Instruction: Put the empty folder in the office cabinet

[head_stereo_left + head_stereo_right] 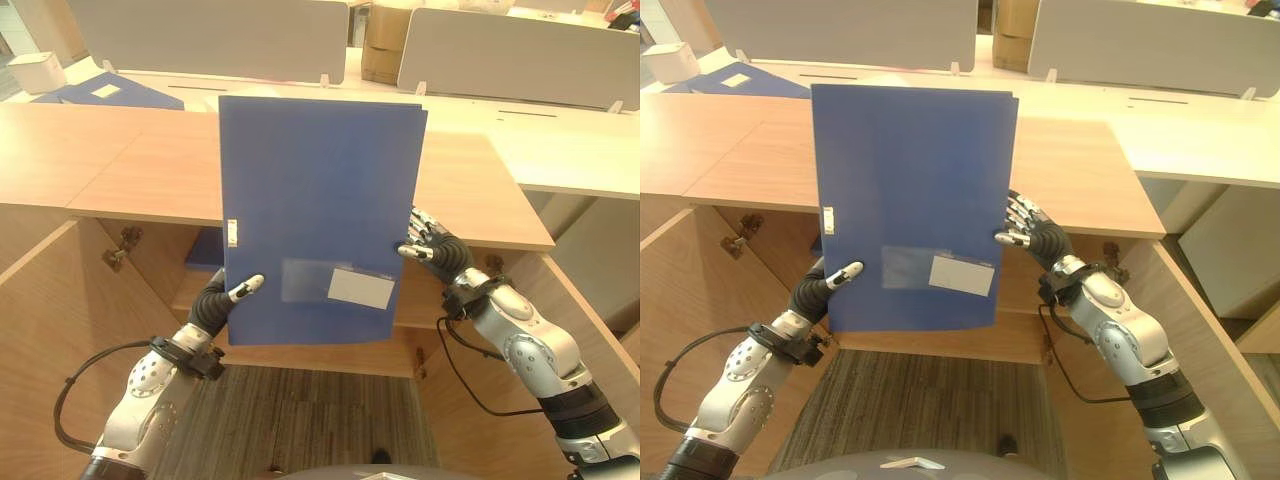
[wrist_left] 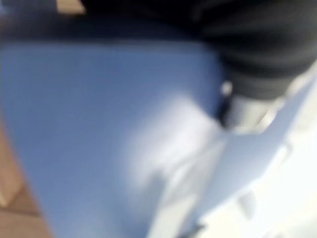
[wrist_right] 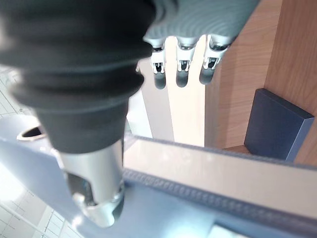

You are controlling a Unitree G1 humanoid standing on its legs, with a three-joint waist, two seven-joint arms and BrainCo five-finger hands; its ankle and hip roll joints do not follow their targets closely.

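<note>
Risk: folder [image 1: 318,215] is being held upright by its left edge only, so it's prob. going to slip or twist as it's being lowered; its top could also catch the worktop [image 1: 140,165] edge above the cabinet [image 1: 60,330] opening. Left hand [image 1: 222,300] is pinching the lower left edge w/ thumb in front; right hand [image 1: 428,243] is open at the right edge. Folder's between both hands, in front of the opening.
</note>
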